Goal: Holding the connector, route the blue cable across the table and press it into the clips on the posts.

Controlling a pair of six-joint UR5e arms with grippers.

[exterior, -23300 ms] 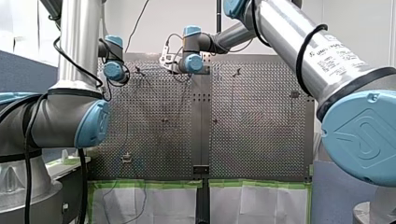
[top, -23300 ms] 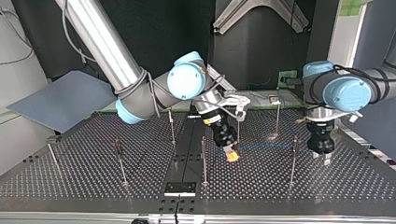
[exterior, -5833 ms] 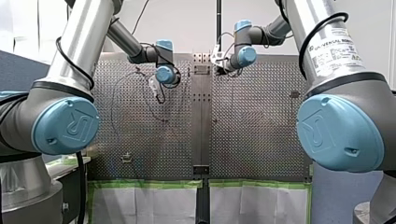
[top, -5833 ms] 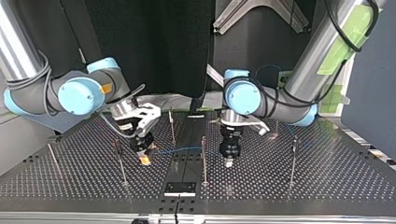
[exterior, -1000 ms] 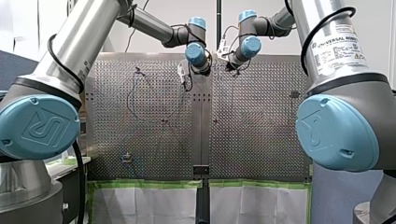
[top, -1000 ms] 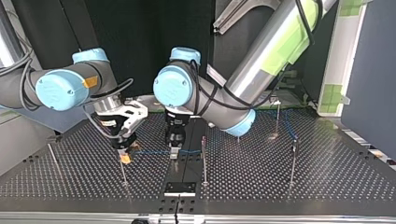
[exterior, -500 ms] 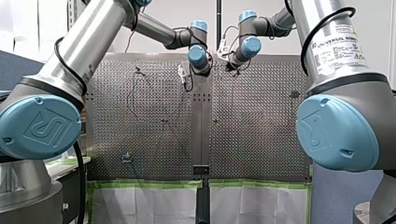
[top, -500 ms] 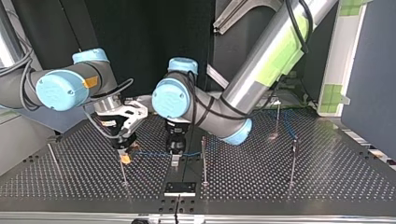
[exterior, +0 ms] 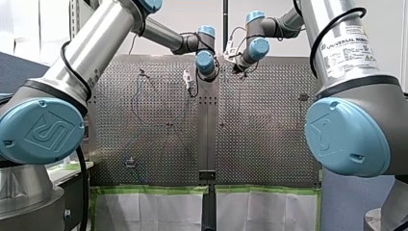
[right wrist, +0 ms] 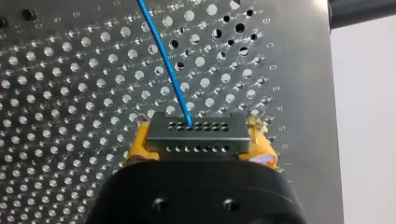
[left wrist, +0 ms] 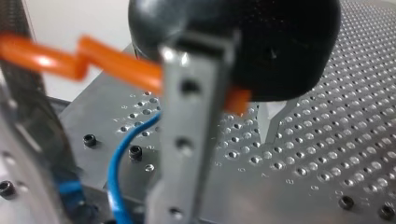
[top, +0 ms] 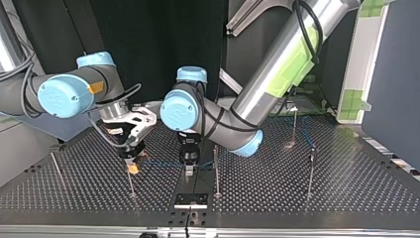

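now right fingers (right wrist: pixel 138 142) clamp connector (right wrist: pixel 196 132), blue cable (right wrist: pixel 163 51) leading off; left arm's (top: pixel 277 64) grip cannot tell.

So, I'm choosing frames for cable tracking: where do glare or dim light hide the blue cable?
Right wrist view: evenly lit, the blue cable plain against the glinting table. Left wrist view: also plain. Top view: dark backdrop, cable faint blue. Front view: the table shines grey, cable only a thin dark line.
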